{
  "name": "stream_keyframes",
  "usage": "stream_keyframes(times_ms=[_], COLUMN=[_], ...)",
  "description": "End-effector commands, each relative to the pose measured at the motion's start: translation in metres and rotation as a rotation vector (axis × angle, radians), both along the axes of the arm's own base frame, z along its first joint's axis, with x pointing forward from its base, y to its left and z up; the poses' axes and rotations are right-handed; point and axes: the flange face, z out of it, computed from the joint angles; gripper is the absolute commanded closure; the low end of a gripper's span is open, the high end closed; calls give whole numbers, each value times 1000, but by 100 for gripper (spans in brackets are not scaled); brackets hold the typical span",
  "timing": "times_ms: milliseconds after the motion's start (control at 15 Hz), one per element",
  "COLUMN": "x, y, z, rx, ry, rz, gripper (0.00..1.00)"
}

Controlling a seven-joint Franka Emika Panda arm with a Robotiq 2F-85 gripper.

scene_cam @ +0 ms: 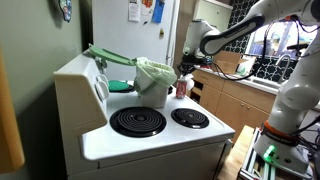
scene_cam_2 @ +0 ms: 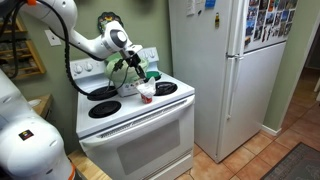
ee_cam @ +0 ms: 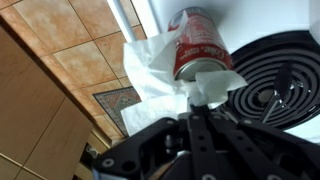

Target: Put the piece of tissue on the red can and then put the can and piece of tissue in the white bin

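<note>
The red can (ee_cam: pixel 200 45) stands on the white stove top near its edge, between the two front burners; it also shows in both exterior views (scene_cam: pixel 181 89) (scene_cam_2: pixel 147 99). The white piece of tissue (ee_cam: pixel 155 75) is draped over and beside the can. My gripper (ee_cam: pixel 205 100) is just above the can, with its fingers pressed together on a fold of the tissue; it shows in both exterior views (scene_cam: pixel 181 74) (scene_cam_2: pixel 137 78). The white bin (scene_cam: pixel 153 82) with its crinkled pale green liner stands on the stove behind the can, also in an exterior view (scene_cam_2: pixel 148 62).
Black coil burners (scene_cam: pixel 137 122) (ee_cam: pixel 275 75) lie on the stove top. A green flat tray-like thing (scene_cam: pixel 112 57) rests on the stove's back panel. A white fridge (scene_cam_2: pixel 225 70) stands beside the stove. Tiled floor (ee_cam: pixel 70 60) lies below the stove edge.
</note>
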Motion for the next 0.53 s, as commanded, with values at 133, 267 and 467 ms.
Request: stream_keyframes(times_ms=[133, 267, 467], x=[-1, 0, 2], y=[1, 0, 1], z=[-15, -22, -25], rx=[-3, -4, -2], ry=[37, 55, 66], rz=[-16, -16, -15], gripper=[100, 100, 100])
